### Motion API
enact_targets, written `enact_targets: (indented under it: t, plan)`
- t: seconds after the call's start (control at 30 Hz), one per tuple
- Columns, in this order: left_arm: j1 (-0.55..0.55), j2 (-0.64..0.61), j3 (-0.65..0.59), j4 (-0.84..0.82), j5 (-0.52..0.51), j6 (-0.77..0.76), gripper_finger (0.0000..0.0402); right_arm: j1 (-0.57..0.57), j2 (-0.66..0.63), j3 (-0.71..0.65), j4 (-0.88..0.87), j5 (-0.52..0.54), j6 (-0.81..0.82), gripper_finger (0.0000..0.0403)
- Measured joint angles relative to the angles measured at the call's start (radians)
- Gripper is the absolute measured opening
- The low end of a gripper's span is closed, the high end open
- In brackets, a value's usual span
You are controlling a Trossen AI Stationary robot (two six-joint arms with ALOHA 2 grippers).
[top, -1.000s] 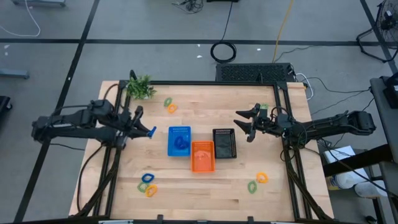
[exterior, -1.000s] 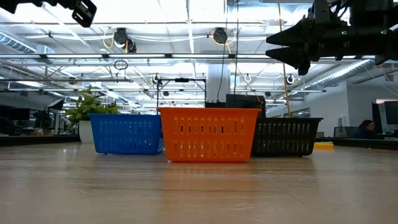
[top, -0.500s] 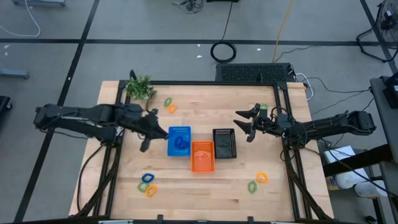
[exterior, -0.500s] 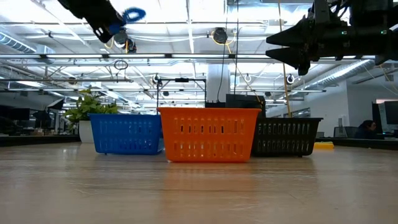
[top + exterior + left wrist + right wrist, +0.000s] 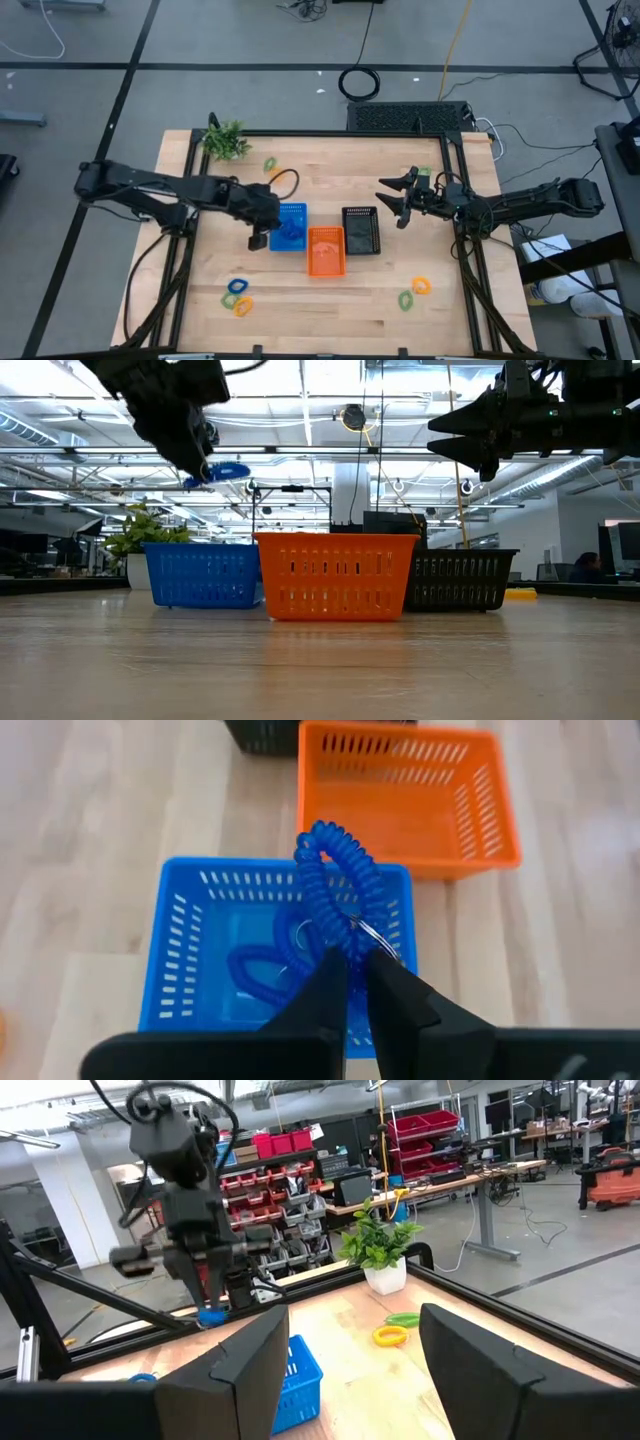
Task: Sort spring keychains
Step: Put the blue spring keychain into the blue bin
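Note:
My left gripper (image 5: 356, 982) hangs over the blue basket (image 5: 190, 935), shut on a blue spring keychain (image 5: 335, 885); the low view shows that gripper (image 5: 200, 466) above the basket (image 5: 203, 575) with the keychain (image 5: 224, 472). More blue keychains (image 5: 262, 970) lie inside the basket. My right gripper (image 5: 392, 203) hovers open over the table's right part, touching nothing. Loose keychains lie on the wood: a green and an orange one (image 5: 272, 168) near the far edge, a small cluster (image 5: 237, 296) near the front left, and an orange (image 5: 421, 286) and a green one (image 5: 406, 299) near the front right. My left gripper pinches the blue keychain between its two fingers at the end with the metal ring (image 5: 366, 934). The fingers (image 5: 322, 982) come from above, slanting down. The coil loop (image 5: 318, 845) sticks out past the fingertips, lifted clear above the blue basket.
An orange basket (image 5: 325, 250) and a black basket (image 5: 360, 230) stand beside the blue one at the table's middle. A leafy plant sprig (image 5: 226, 140) sits at the far left corner. Bare wood lies along the near edge and at the far middle.
My left gripper has swung from the table's left side toward the right, to above the blue basket, and has come down, carrying the blue keychain with it. The right arm has kept still.

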Motion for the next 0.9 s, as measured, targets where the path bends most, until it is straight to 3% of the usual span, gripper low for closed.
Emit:
enact_targets:
  t: [0.2, 0.57, 0.9]
  plan:
    - [0.0, 0.067, 0.0, 0.008, -0.009, 0.027, 0.0043, 0.0, 0.0, 0.0, 0.0, 0.0, 0.0, 0.0212]
    - [0.001, 0.089, 0.0, 0.034, -0.146, 0.026, 0.005, 0.0, 0.0, 0.0, 0.0, 0.0, 0.0, 0.0212]
    - [0.001, 0.089, 0.0, 0.033, -0.148, 0.045, 0.0051, 0.0, 0.0, 0.0, 0.0, 0.0, 0.0, 0.0212]
